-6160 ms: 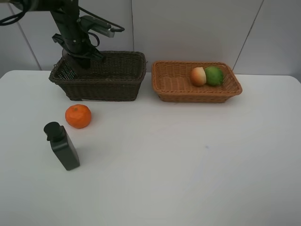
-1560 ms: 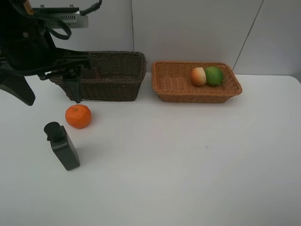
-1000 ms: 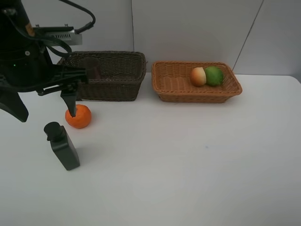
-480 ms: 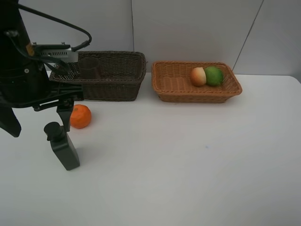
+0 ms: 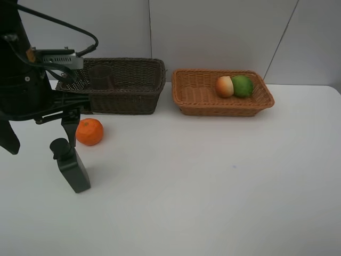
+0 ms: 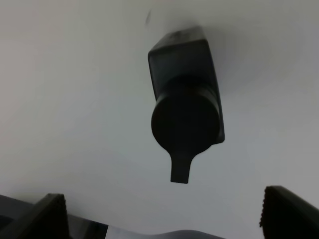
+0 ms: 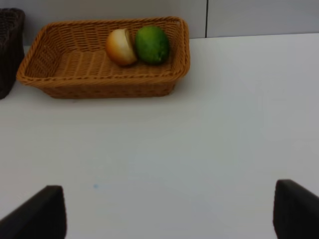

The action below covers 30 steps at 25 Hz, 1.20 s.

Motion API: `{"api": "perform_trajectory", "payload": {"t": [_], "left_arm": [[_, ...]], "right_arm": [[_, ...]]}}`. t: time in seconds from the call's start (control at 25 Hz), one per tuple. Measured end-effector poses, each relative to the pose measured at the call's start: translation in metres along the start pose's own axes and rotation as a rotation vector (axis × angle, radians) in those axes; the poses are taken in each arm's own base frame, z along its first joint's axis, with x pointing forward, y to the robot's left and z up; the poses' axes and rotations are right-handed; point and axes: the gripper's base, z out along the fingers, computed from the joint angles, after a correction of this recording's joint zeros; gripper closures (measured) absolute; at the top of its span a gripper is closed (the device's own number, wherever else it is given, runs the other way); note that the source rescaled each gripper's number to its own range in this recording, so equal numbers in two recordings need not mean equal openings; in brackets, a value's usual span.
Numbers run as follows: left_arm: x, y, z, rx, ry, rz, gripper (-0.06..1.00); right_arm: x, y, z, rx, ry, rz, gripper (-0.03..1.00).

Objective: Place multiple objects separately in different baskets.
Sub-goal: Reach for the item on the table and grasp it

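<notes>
Black pump bottle (image 5: 72,169) stands upright on the bench (image 5: 213,181), in front of the dark basket (image 5: 133,101) and not in it, with the mandarin (image 5: 89,132) just beside. Left jaws are spread wide and empty above its pump head; right jaws are also apart, holding nothing. Risk: the bottle is tall and narrow, so an off-centre descent could clip the nozzle and topple it. One finger could also nudge the mandarin rolling.
</notes>
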Motion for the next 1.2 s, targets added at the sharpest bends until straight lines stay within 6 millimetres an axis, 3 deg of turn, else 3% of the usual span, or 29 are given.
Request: {"api": "perform_trajectory", "payload": {"t": [0.72,1.2], "left_arm": [[-0.013,-0.009,0.017,0.009,0.005,-0.017,-0.05],[-0.021,-0.022,0.039,-0.012,0.028,0.002,-0.05]], "right_arm": [[0.0,0.0,0.0,0.0,0.0,0.0,0.07],[0.0,0.0,0.0,0.0,0.0,0.0,0.07]]}}
